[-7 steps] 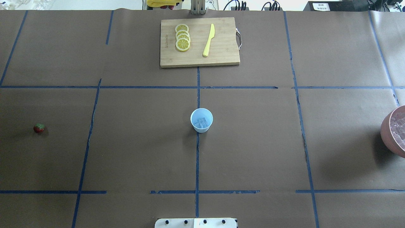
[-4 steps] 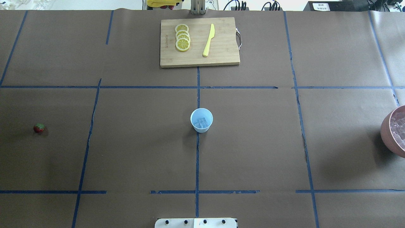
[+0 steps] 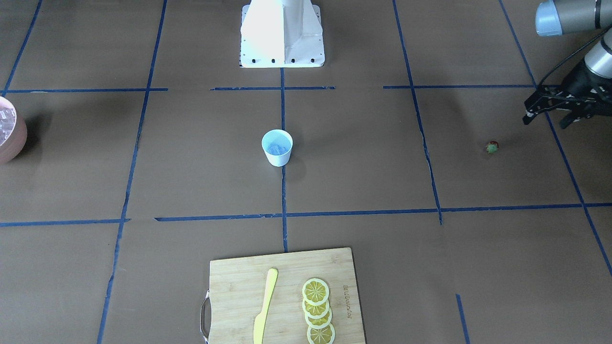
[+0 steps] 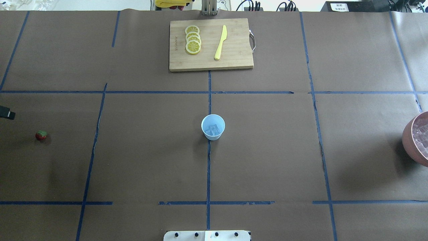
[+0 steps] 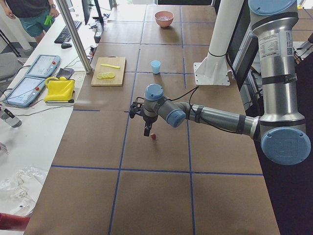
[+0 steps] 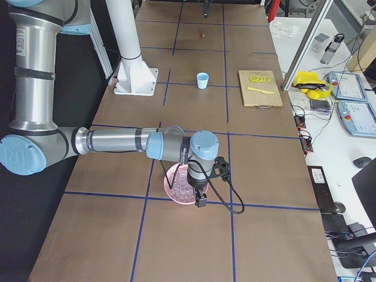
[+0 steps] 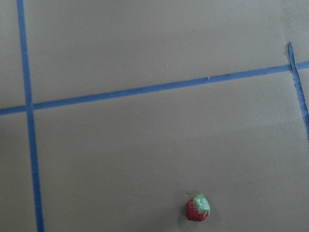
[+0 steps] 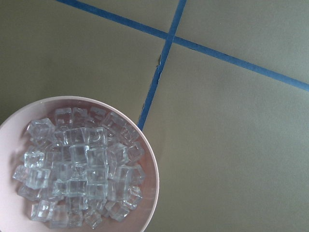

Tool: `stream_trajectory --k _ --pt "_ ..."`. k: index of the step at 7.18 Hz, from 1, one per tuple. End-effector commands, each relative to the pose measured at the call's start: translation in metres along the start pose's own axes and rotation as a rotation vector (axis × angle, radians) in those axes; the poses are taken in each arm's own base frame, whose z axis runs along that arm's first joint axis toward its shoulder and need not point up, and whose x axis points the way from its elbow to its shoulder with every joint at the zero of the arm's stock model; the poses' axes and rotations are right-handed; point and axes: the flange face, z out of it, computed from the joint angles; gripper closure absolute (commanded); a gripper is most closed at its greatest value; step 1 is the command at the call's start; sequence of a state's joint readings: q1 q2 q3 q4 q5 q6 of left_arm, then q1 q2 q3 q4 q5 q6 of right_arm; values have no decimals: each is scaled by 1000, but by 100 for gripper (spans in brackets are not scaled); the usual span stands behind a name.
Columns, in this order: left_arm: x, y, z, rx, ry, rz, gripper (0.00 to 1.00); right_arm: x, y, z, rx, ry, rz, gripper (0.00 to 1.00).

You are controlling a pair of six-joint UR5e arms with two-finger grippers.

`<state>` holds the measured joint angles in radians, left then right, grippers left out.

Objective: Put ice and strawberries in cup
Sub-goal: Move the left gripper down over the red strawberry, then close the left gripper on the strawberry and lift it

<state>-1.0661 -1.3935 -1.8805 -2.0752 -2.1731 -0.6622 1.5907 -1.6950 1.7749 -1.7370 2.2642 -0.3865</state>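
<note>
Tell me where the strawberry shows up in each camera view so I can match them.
Front-facing: strawberry far right, mid-height.
Overhead: strawberry far left, just below mid-height.
Exterior left: strawberry near the centre.
Exterior right: tiny speck, top centre.
Left wrist: bottom edge, right of centre.
Right wrist: not in it.
Landmark: the cup on the middle tape line, in all four exterior views.

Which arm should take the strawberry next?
Left. The left gripper hovers beside the strawberry, jaws open; the right gripper is at the table's far end over the bowl. The cup already holds ice.
</note>
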Motion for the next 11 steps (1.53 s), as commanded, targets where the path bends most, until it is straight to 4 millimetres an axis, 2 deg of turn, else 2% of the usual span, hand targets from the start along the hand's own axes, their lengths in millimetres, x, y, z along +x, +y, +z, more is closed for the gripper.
stream_trajectory --k 1,3,4,5,6,11 --pt "25 27 58 -20 -42 -7 0 1 1 0 0 0 2 0" --pt "5 31 91 -30 -36 1 0 0 1 1 -2 -1 2 0" --pt "9 24 97 -18 -19 7 0 0 1 1 -2 -1 3 0" --pt "11 23 98 -18 -16 -4 0 1 1 1 -2 -1 2 0" --pt "22 19 101 -17 -5 -9 0 1 3 2 -4 -2 4 0" --pt "25 22 113 -39 -10 -5 2 2 4 3 -6 -3 6 0"
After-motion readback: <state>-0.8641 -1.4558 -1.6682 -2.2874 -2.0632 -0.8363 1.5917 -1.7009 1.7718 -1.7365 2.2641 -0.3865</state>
